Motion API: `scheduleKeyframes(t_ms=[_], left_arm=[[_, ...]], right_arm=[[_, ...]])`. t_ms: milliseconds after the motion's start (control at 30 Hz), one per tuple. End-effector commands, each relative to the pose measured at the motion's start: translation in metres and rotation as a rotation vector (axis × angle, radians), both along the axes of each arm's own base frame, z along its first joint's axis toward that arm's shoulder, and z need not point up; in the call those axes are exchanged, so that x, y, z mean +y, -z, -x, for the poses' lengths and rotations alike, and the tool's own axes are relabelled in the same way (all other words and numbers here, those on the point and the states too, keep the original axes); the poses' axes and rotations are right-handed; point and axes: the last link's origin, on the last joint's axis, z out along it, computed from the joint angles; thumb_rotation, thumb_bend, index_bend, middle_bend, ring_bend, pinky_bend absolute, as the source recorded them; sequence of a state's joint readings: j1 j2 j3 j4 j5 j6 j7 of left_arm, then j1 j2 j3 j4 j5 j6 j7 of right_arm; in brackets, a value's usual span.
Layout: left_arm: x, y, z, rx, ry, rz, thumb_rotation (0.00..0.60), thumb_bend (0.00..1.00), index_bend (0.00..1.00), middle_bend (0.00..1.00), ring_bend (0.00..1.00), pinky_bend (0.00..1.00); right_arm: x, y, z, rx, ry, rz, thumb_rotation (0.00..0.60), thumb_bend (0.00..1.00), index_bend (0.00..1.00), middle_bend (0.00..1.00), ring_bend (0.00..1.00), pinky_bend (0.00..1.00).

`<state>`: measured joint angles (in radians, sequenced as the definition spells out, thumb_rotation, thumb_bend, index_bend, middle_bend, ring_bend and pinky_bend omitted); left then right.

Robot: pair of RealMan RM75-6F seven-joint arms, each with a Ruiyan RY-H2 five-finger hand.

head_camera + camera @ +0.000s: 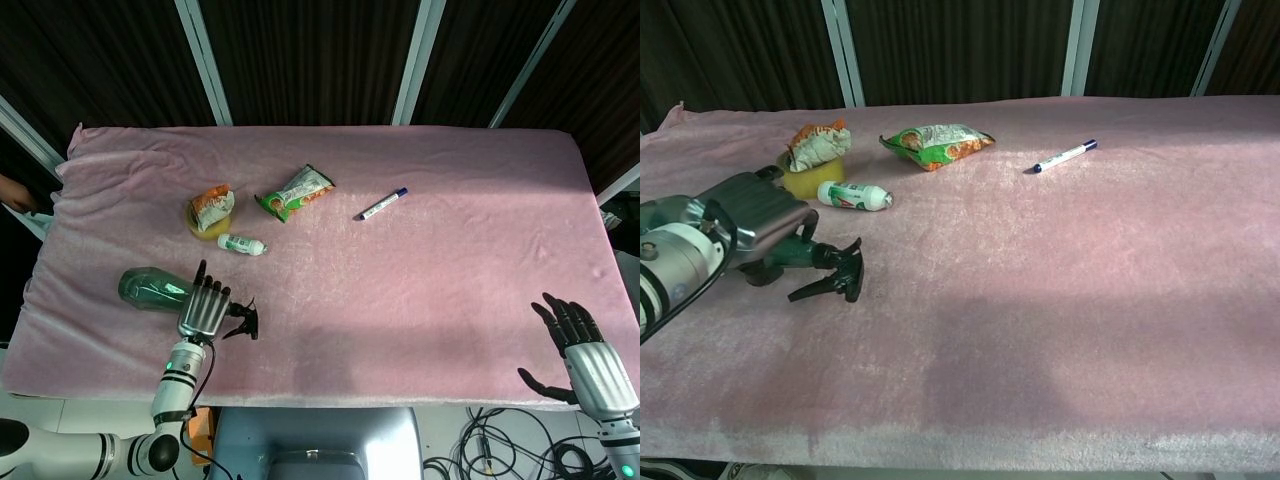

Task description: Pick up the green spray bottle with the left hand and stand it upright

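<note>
The green spray bottle (150, 288) lies on its side near the front left of the pink table, its black trigger head (243, 319) pointing right. My left hand (204, 306) wraps over the bottle's neck and grips it, fingers pointing away from me. In the chest view the left hand (748, 228) covers most of the bottle, and only the dark neck and trigger head (832, 270) stick out to the right, slightly raised off the cloth. My right hand (583, 348) hangs at the front right edge with fingers spread, holding nothing.
Behind the bottle sit a yellow roll (200, 224) with a crumpled snack bag (212, 203) on it and a small white bottle (242, 244). A green snack packet (296, 192) and a pen (383, 204) lie further back. The table edge (300, 395) runs close in front.
</note>
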<state>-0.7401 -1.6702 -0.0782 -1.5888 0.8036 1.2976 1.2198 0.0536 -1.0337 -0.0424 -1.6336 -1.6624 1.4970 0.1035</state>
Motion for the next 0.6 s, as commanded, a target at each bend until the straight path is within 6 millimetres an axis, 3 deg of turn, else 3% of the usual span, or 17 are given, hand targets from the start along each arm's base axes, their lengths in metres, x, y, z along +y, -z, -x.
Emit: scheduleKeyframes(t_ms=[33,167,367,600], left_arm=[[-0.007,-0.022,-0.003,-0.119,0.101,-0.052,0.6,0.48,0.73,0.71,0.47,0.15],[-0.01,-0.049,-0.009,-0.267,0.158,-0.107,0.6,0.49,0.75,0.76,0.52,0.19],[-0.009,-0.095,-0.028,-0.679,0.224,-0.166,0.6,0.49,0.77,0.8,0.57,0.28],[-0.006,-0.123,-0.04,-1.207,0.066,-0.109,0.6,0.49,0.78,0.81,0.57,0.3]], right_arm=[[0.0,0.001,0.0,0.002,0.0,-0.002,0.6,0.37,0.0,0.0,0.0,0.0],[0.001,0.002,-0.001,0.005,-0.001,-0.005,0.6,0.37,0.0,0.0,0.0,0.0],[0.0,0.007,-0.002,0.011,-0.002,-0.018,0.6,0.37,0.0,0.0,0.0,0.0],[-0.001,0.009,-0.002,0.018,0.0,-0.026,0.6,0.37,0.0,0.0,0.0,0.0]])
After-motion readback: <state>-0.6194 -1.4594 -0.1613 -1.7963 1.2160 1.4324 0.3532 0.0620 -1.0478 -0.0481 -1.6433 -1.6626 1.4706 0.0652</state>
